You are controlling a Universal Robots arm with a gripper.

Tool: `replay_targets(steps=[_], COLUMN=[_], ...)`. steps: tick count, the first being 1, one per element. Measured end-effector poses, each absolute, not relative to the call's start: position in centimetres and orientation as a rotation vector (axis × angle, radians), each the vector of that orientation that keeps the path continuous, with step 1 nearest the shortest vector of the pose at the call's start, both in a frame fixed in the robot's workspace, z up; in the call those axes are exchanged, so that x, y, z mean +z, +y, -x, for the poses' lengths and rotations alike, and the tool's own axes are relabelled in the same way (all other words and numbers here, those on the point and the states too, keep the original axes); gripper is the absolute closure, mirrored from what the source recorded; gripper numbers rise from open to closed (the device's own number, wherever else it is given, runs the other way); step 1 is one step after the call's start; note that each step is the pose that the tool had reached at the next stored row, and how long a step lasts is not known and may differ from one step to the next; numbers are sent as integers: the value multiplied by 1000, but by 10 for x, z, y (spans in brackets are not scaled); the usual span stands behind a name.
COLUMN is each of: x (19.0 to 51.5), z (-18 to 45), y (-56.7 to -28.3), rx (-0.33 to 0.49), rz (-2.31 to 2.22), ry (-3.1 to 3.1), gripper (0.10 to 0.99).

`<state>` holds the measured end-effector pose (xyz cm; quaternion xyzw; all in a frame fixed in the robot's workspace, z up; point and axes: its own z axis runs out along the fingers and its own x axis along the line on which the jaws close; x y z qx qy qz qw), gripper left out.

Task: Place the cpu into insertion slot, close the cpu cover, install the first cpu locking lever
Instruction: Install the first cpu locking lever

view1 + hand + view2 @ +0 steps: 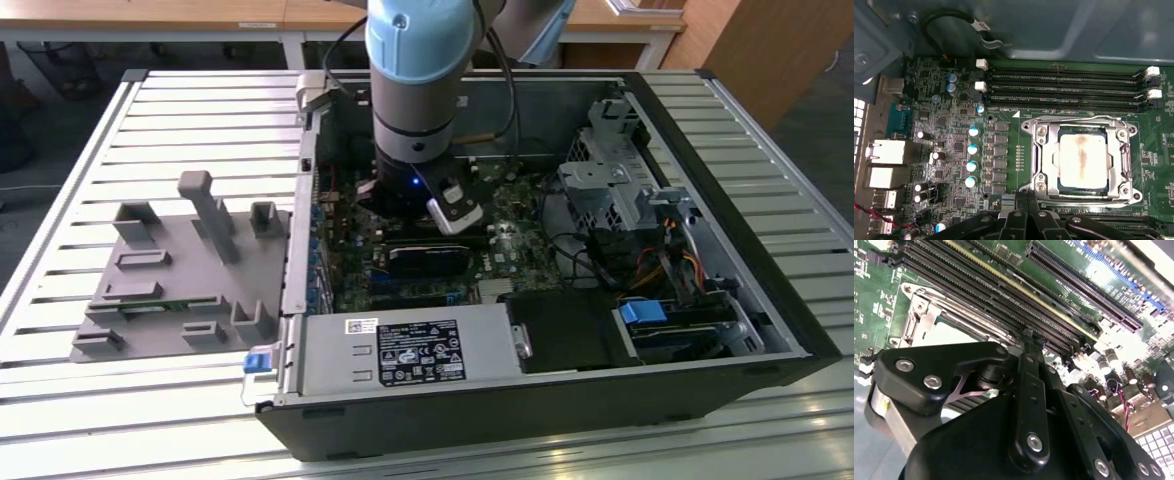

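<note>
In the first wrist view the cpu, a dull silver-tan square, lies flat in the insertion slot. The silvery cpu cover is down around it, its window framing the chip. A thin metal lever runs along one side of the socket. My gripper is shut with nothing between its fingers, its tips close to a corner of the socket. The second wrist view has the black gripper ending at the long memory slots, with the slot and cpu beside it. The exterior view puts the gripper low inside the computer case.
The open black computer case lies on a slatted metal table. Long black memory slots run beside the socket, capacitors on its other side. A grey fixture block stands on the exterior view's left. Cables and drive bays fill the exterior view's right.
</note>
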<state>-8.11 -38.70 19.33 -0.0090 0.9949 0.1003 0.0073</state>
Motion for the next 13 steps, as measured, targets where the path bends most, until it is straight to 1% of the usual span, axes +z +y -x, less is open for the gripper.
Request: replay_targets(steps=[3,9,13], x=[195,195,194], z=[82,82,82], y=[-387,-387,-387], rx=[316,347,350], rz=[28,28,28], ry=[3112,3108,3108], gripper=[980,980,980])
